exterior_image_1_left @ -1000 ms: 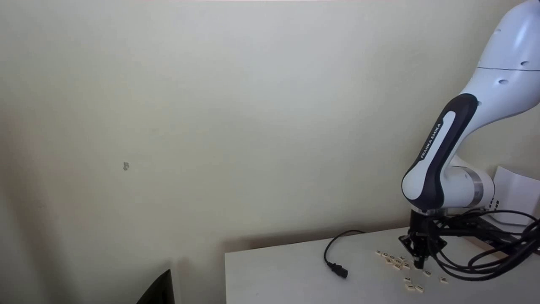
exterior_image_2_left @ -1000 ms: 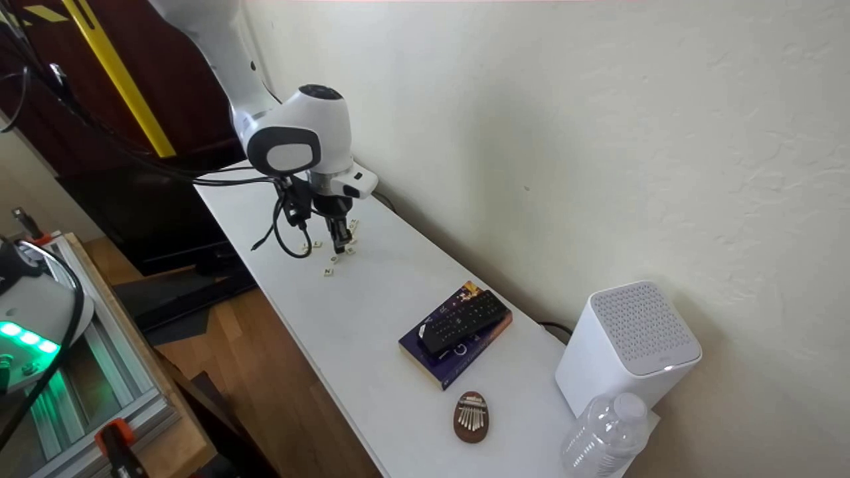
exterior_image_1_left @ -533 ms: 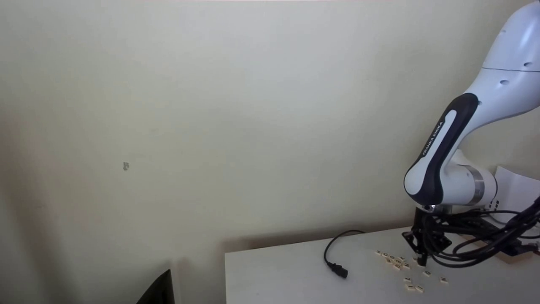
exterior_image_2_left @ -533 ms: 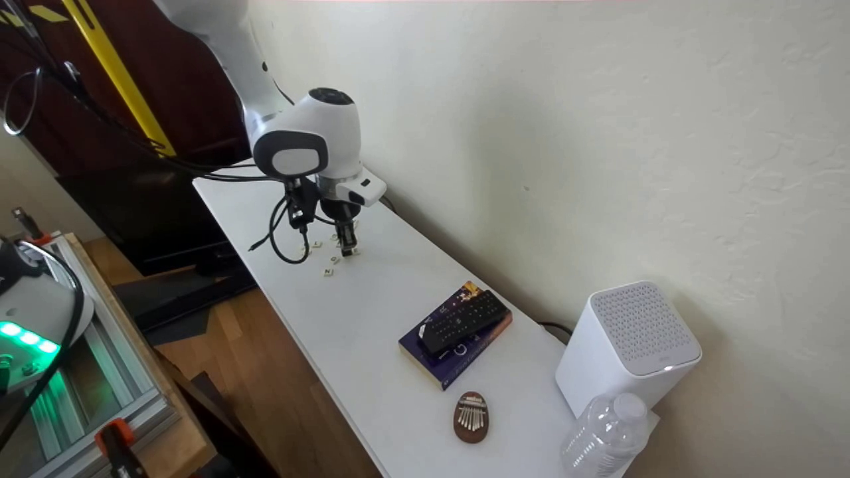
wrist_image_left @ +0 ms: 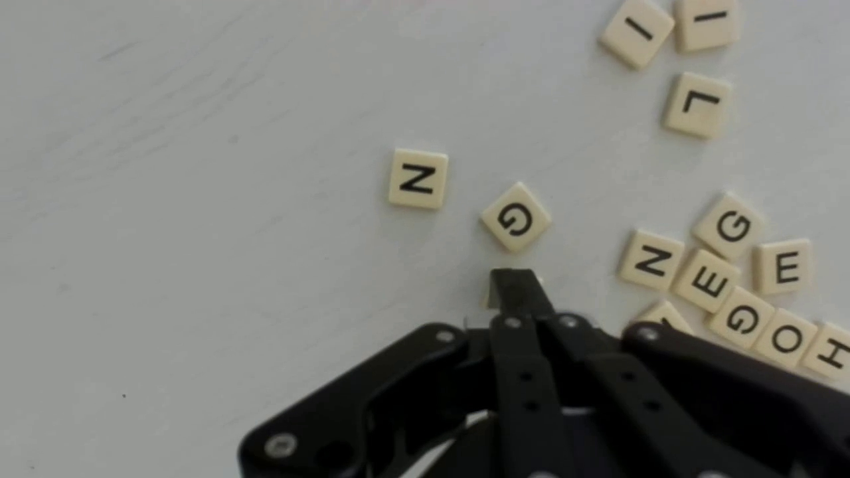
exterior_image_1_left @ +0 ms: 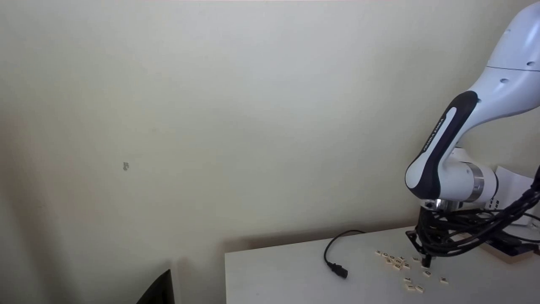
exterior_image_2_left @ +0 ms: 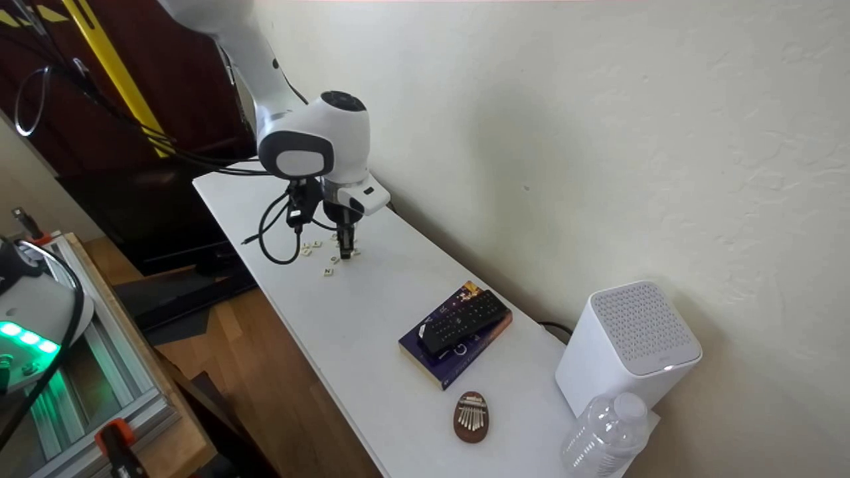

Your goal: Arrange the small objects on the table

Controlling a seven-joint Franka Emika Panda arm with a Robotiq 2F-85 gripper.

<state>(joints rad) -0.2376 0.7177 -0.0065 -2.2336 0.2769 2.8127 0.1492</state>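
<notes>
Several cream letter tiles lie on the white table. In the wrist view a lone N tile [wrist_image_left: 418, 178] and a G tile [wrist_image_left: 516, 218] lie just ahead of my gripper [wrist_image_left: 518, 285]. Two I tiles [wrist_image_left: 637, 33] and an L tile [wrist_image_left: 698, 106] lie at the upper right. A cluster with N [wrist_image_left: 653, 260], E [wrist_image_left: 707, 281], O [wrist_image_left: 787, 338] and H [wrist_image_left: 830, 352] lies at the right. My gripper is shut, pointing down; it also shows in both exterior views [exterior_image_1_left: 426, 262] [exterior_image_2_left: 345, 252]. A tile beneath its tip is mostly hidden, only edges showing.
A black power cable [exterior_image_1_left: 338, 270] lies on the table beyond the tiles. A book [exterior_image_2_left: 425, 362] bears a black remote [exterior_image_2_left: 465, 322]. A small thumb piano [exterior_image_2_left: 471, 418], a white box [exterior_image_2_left: 627, 345] and a clear bottle [exterior_image_2_left: 607, 431] stand farther along. Loose cables hang from the arm.
My gripper has turned a little and shifted only slightly, still over the tiles. It uncovers a tile in an exterior view. The visible tiles have not moved.
</notes>
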